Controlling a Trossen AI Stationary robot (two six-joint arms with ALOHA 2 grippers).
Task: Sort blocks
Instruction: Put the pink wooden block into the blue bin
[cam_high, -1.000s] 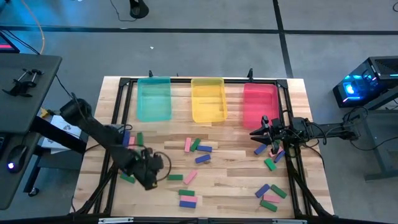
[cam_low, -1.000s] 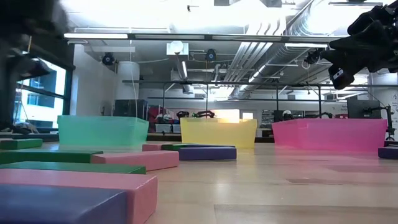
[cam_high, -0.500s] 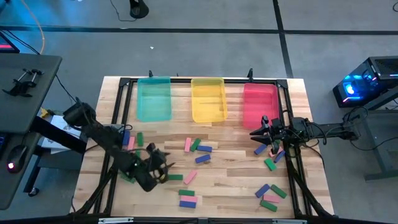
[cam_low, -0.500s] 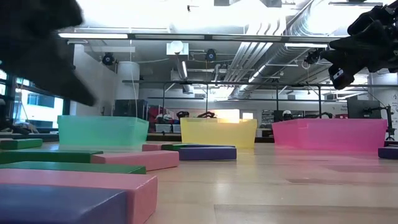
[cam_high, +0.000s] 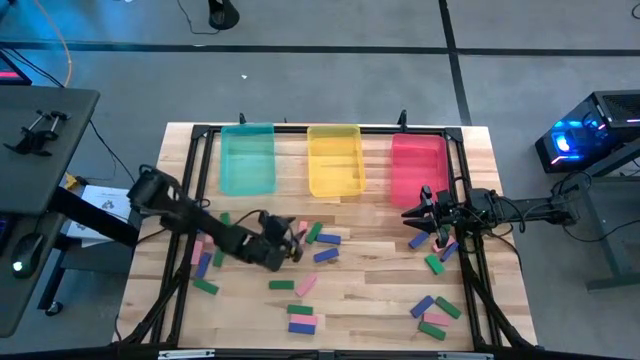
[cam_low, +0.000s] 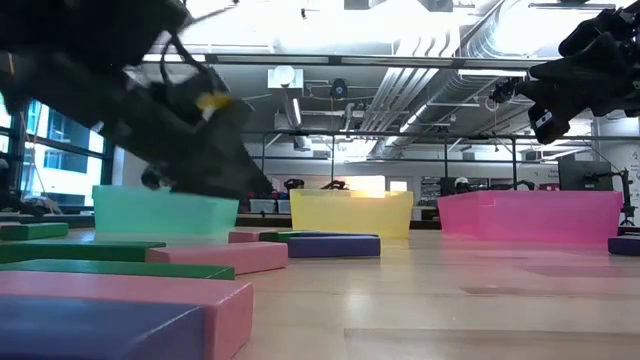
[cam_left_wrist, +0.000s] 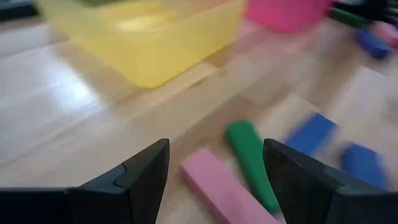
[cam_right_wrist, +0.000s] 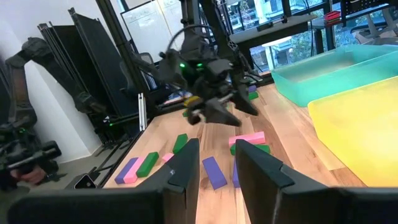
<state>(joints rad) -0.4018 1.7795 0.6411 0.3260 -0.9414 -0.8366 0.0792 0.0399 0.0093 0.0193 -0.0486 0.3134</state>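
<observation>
Left tool spread, empty, low over mid-bench.
Pink block and green block lie just ahead of its fingers; other blocks scattered on the bench. Right tool by red tray, slightly parted, empty.

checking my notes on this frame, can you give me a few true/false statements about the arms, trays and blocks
1. The left gripper is open above a pink block and a green block. True.
2. The yellow tray sits between the teal tray and the red tray. True.
3. The right gripper hovers over the teal tray. False: it is by the red tray.
4. The left gripper grips a blue block. False: nothing is between its fingers.
</observation>
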